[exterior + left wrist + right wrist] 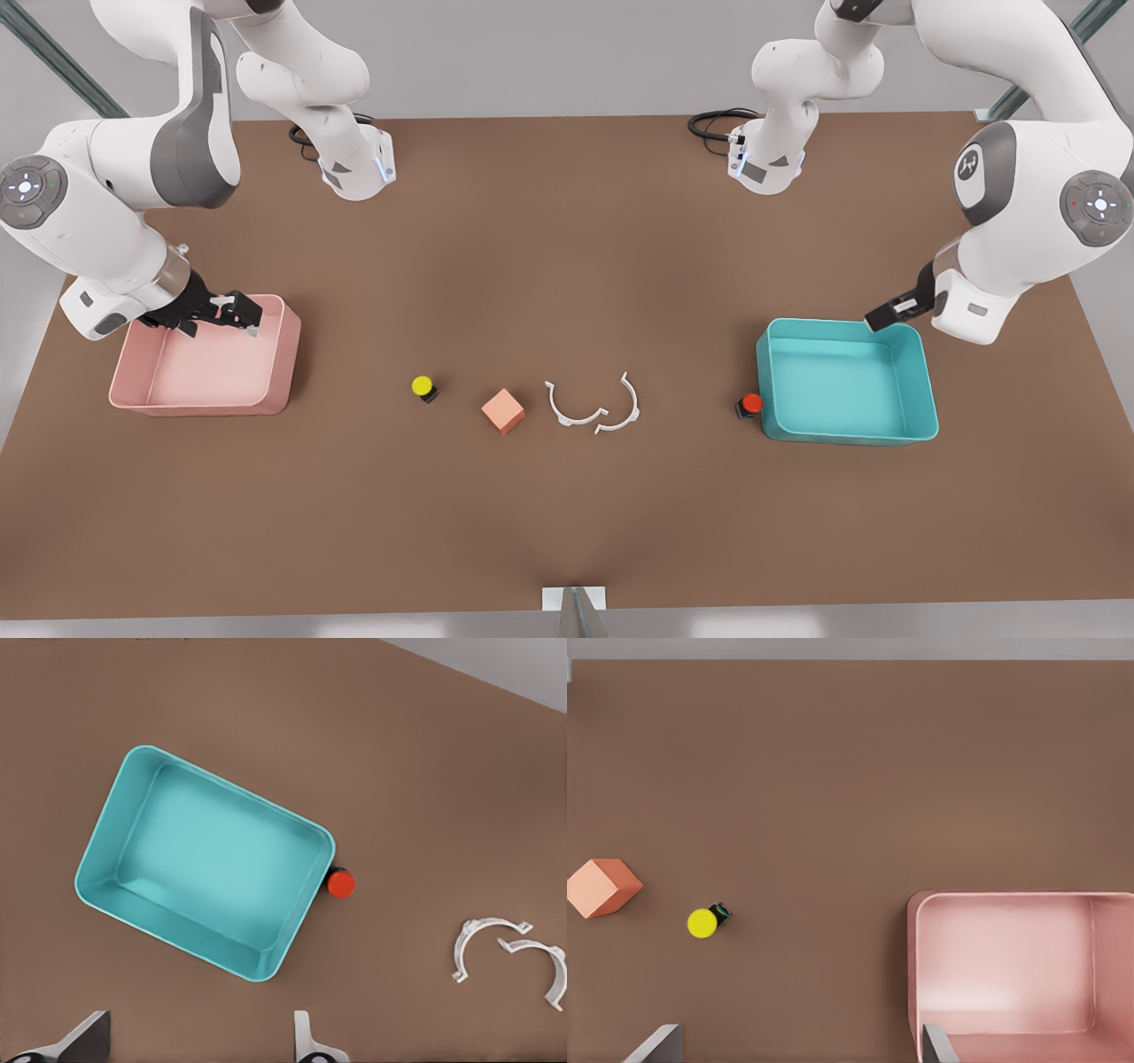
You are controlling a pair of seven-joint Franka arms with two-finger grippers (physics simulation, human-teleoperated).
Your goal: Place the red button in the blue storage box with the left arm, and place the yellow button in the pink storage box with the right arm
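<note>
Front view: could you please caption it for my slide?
Both grippers open over their boxes, left blue, right pink; buttons still on table.

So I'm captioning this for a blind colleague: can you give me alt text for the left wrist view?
An empty blue storage box sits on a brown table with the red button right against its outer wall. Two white curved clips lie farther off, and the left gripper has its fingers spread apart.
</note>
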